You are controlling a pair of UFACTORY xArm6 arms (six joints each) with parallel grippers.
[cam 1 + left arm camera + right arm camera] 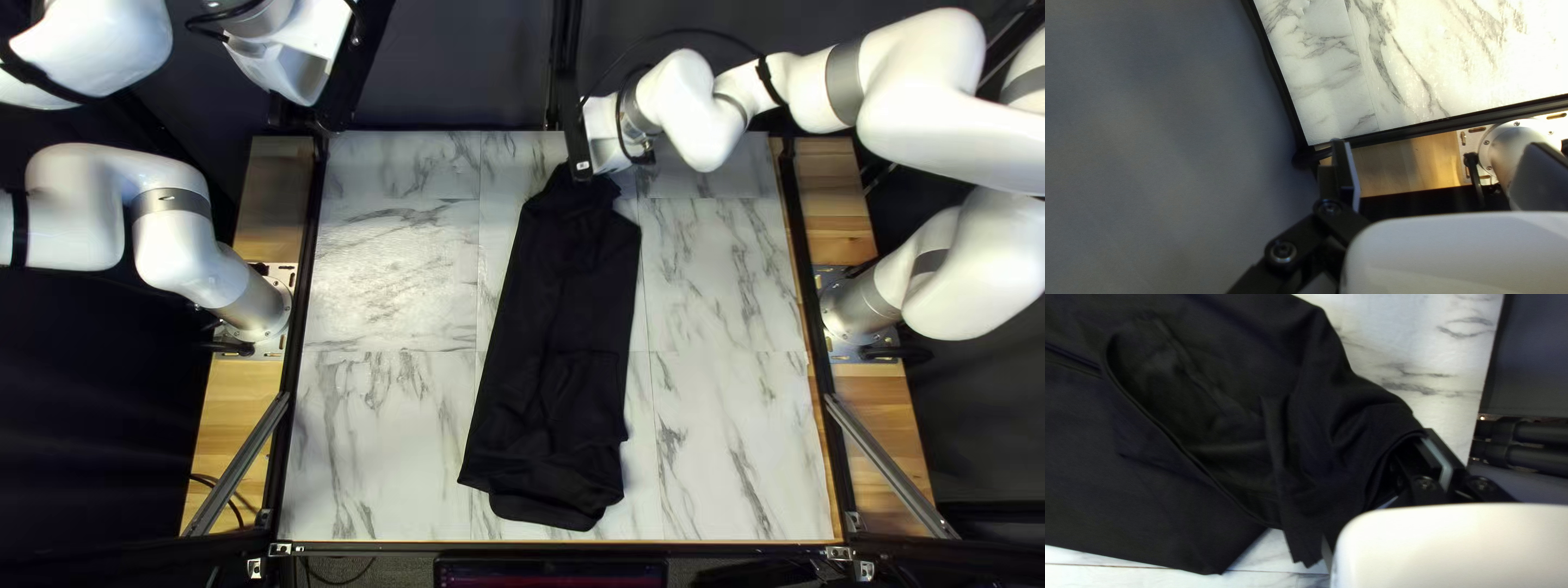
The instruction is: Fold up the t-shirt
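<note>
HAZARDS AT THE FAR END OF THE T-SHIRT

Table: the marble-patterned table [729,436] carries the black t-shirt [555,327], laid as a long, narrow strip from near the far edge to near the near edge. You should judge it partly folded. If the next move drags rather than lifts, expect the whole strip to skew.

Arms: the right arm [914,98] reaches over the far end of the shirt. The left arm [163,207] is raised to the side, away from the cloth. Should you pull from one end only, the unheld near end may trail and twist.

Grippers: the right gripper [1426,452] is against bunched cloth. You cannot tell how far it is open or whether it has hold of the fabric; cloth and mount obscure it. A shallow grip could slip; a snag could drag layers. The left gripper [1343,163] is well apart from the shirt and its opening cannot be determined.

Details: the curved opening [1181,386] gapes, and the near-end folds [555,485] are uneven. Either may trap creases under the next fold.
</note>
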